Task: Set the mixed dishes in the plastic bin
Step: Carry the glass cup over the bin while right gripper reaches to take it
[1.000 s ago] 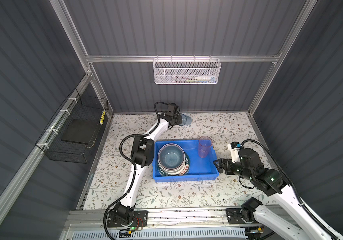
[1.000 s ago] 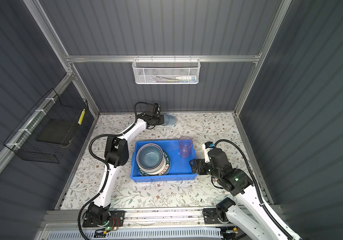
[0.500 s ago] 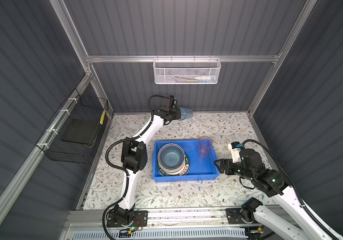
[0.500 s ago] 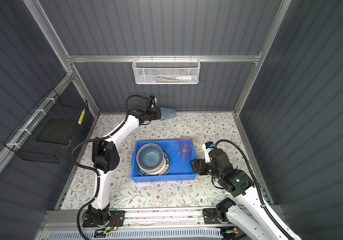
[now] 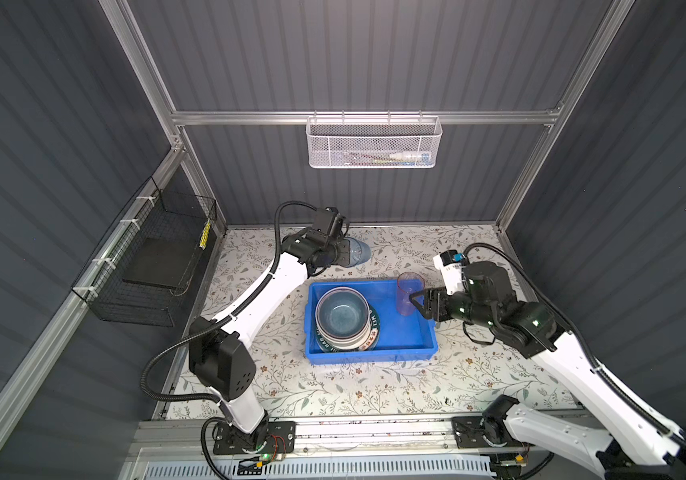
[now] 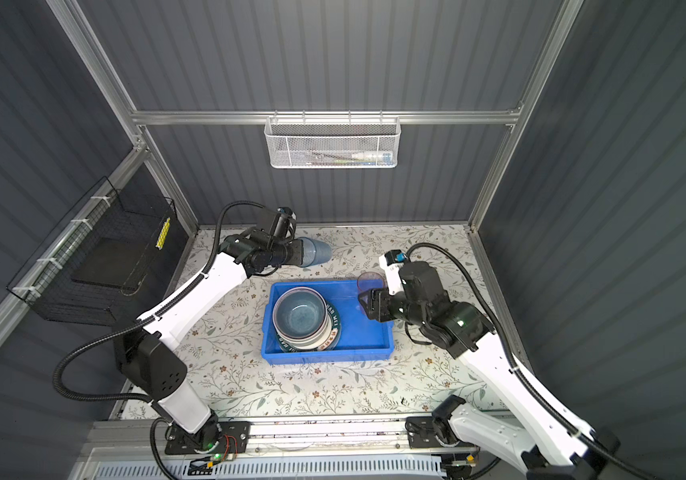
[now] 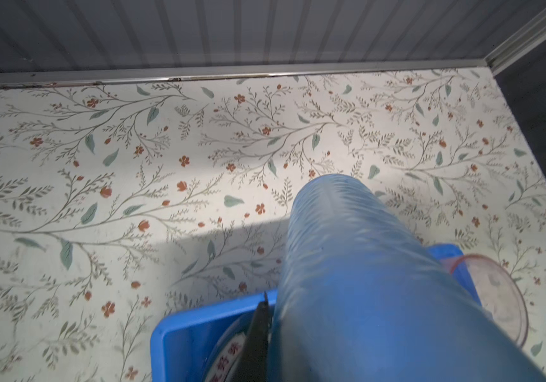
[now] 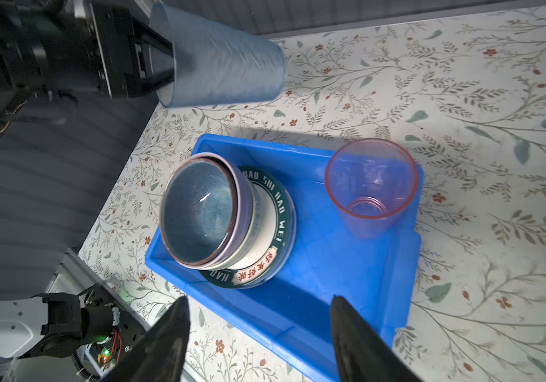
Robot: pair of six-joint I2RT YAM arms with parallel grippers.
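The left gripper (image 5: 339, 254), closed on the rim of the blue tumbler (image 5: 355, 253), has carried it from beside the back wall a little toward the bin (image 5: 370, 357). The tumbler now hangs on its side in the air, with the bin below and slightly ahead of the gripper. The right gripper (image 8: 258, 307) has narrowed its jaws, but they are apart and hold nothing, and the pink tumbler (image 5: 409, 293) stands upright in the bin just ahead of them. I judge that only the blue tumbler is left to place, next to the stacked bowls (image 5: 341, 318).

Nested bowls (image 5: 341, 318) on plates (image 5: 375, 333), upright pink tumbler (image 5: 409, 297) in bin (image 5: 370, 356); blue tumbler (image 5: 354, 253) horizontal.
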